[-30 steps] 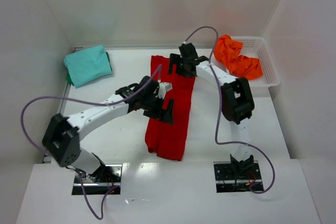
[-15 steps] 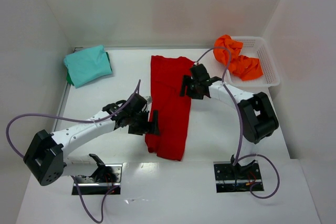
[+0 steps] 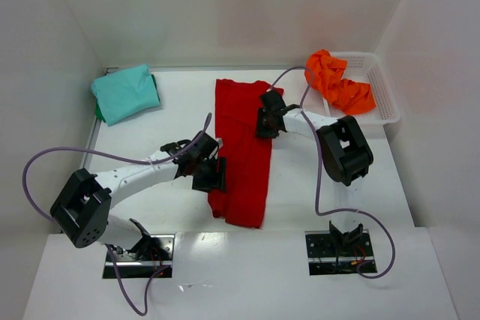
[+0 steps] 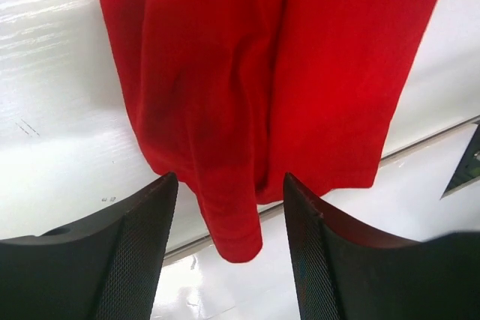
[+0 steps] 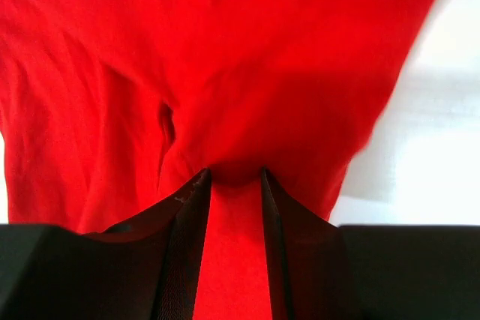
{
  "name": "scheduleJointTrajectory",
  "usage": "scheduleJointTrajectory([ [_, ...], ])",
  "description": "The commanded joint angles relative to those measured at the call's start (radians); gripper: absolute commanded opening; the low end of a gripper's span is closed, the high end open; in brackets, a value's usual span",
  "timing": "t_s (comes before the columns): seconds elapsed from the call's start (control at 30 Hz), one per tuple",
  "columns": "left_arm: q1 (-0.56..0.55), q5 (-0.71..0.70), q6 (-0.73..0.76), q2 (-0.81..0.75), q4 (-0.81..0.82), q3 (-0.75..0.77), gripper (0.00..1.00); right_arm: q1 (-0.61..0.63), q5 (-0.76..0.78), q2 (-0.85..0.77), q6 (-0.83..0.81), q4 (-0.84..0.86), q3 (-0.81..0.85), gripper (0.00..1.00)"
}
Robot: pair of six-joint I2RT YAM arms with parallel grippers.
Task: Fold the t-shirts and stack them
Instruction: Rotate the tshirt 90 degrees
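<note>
Red t-shirt (image 3: 244,155): we see it lying as a long narrow strip down the middle of the table (image 3: 187,103). It is doubled lengthwise, one end toward the back wall and the other toward our bases.
Teal t-shirt (image 3: 126,94): folded, at the table's far left corner.
Orange t-shirt (image 3: 337,84): crumpled in the white basket (image 3: 384,88) at the far right, not yet folded.
Left fingers (image 4: 135,252): spread wide at the strip's left edge, toward its nearer end. A rolled fold of cloth lies between them, but nothing is gripped.
Right fingers (image 5: 187,252): drawn nearly together on the strip's right edge, farther back. Red cloth puckers between them, so we judge them to be pinching it.
Handling: light, limp and not fragile. We expect it to sag and its layers to slide over each other, so a pinch must catch every layer or the fold will open.
Where to hold: we would grip both long edges at one level, then carry that end over the other.
</note>
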Motion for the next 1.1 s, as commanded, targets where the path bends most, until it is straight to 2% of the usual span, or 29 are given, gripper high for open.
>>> scheduleJointTrajectory([
  [0.0, -0.005, -0.002, 0.004, 0.0, -0.016, 0.045, 0.66, 0.008, 0.058, 0.076, -0.03, -0.02, 0.071, 0.39],
  [0.33, -0.005, 0.008, 0.023, 0.066, -0.053, 0.074, 0.66, -0.065, 0.08, 0.191, -0.099, -0.096, 0.234, 0.39],
  [0.43, -0.005, 0.018, 0.032, 0.066, -0.053, 0.074, 0.66, -0.065, 0.069, 0.16, -0.099, -0.107, 0.231, 0.39],
  [0.53, -0.005, 0.028, 0.032, 0.054, -0.053, 0.059, 0.66, -0.065, 0.093, 0.11, -0.09, -0.058, 0.159, 0.42],
  [0.63, -0.005, 0.028, 0.021, 0.032, -0.043, 0.033, 0.68, -0.065, 0.093, 0.059, -0.081, -0.058, 0.126, 0.58],
  [0.67, -0.005, 0.028, 0.012, 0.032, -0.03, 0.016, 0.7, -0.065, 0.084, 0.03, -0.072, -0.058, 0.105, 0.71],
  [0.7, -0.005, 0.017, 0.012, 0.032, -0.03, 0.016, 0.7, -0.065, 0.074, 0.009, -0.072, -0.058, 0.093, 0.75],
  [0.83, -0.014, -0.018, -0.028, 0.011, 0.013, -0.007, 0.72, -0.065, 0.064, -0.133, -0.043, -0.034, 0.016, 0.8],
  [0.9, -0.014, -0.031, -0.072, -0.021, 0.026, -0.033, 0.75, -0.065, 0.031, -0.218, -0.034, -0.034, -0.032, 0.79],
  [0.97, -0.014, -0.04, -0.095, -0.041, 0.05, -0.064, 0.75, -0.065, -0.008, -0.266, -0.023, -0.025, -0.088, 0.72],
  [1.0, -0.014, -0.051, -0.104, -0.055, 0.05, -0.064, 0.75, -0.065, -0.034, -0.288, -0.023, -0.024, -0.11, 0.67],
  [1.03, -0.014, -0.064, -0.12, -0.055, 0.05, -0.075, 0.75, -0.065, -0.049, -0.326, -0.011, -0.024, -0.131, 0.57],
  [1.07, -0.014, -0.065, -0.12, -0.072, 0.05, -0.075, 0.75, -0.065, -0.061, -0.341, -0.001, -0.011, -0.175, 0.51],
])
